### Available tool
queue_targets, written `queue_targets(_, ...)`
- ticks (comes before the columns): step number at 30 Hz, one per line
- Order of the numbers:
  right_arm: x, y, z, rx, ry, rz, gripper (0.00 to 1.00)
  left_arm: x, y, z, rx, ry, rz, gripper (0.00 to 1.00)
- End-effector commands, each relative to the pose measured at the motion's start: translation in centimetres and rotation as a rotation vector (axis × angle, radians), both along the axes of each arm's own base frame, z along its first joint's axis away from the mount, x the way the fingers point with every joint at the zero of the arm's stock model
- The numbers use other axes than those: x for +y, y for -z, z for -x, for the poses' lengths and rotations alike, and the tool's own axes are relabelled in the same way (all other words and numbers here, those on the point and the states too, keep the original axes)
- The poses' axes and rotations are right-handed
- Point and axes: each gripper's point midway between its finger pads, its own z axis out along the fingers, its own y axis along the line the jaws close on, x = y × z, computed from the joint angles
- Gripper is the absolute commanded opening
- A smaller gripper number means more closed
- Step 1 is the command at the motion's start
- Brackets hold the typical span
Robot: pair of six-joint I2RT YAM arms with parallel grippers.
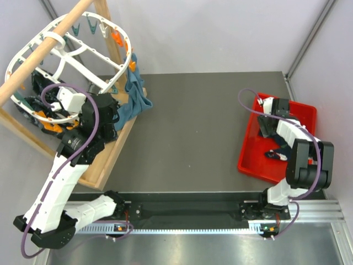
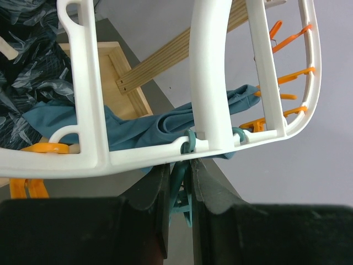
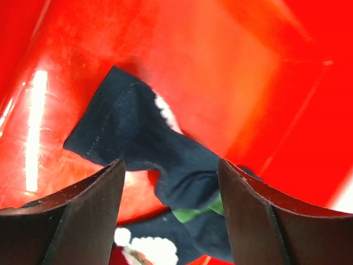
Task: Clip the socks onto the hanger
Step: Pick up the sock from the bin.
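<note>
Where the wooden pole (image 1: 44, 62) crosses the far left corner, the hanger (image 2: 212, 66) hangs from it tilted, its white oval rim and cross bars over the wooden frame (image 1: 117, 144). Orange clips (image 2: 291, 73) stick out along the rim's curved edge. The left gripper (image 2: 181, 172) reaches up to the underside of the rim, and its two dark fingers (image 2: 151, 193) are clenched narrowly on a teal clip (image 2: 182, 203) that dangles from a loop on the white bar. Just behind that clip a teal-blue garment (image 2: 165, 130) droops from the hanger, and a dark patterned cloth (image 2: 27, 61) shows beyond the rim on the left wrist view's left. Across the bare grey table (image 1: 193, 132), well apart from the hanger, a red tray (image 1: 251, 163) sits by the right edge with the socks (image 1: 278, 153) lying in it. The right gripper (image 3: 171, 165) points down into the tray with its jaws spread wide, grasping nothing. Between them a navy sock (image 3: 129, 130) lies crumpled on the red floor, a patch of green and some white showing on the cloth nearest the camera. Blur hides whether the fingertips touch it.
</note>
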Motion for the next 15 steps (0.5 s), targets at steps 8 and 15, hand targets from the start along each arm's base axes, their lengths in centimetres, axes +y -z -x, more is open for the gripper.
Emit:
queue_targets(8,-0.6,2.7,-2.0,0.019,0.083,-0.048,0.69,-0.6,2.7,0.1,0.096,0.042,-0.048,0.0)
queue_targets(15,-0.5,3.2,-2.2,0.009,0.116,-0.141,0.34,-0.7,2.4,0.1,0.085,0.046,-0.039,0.0)
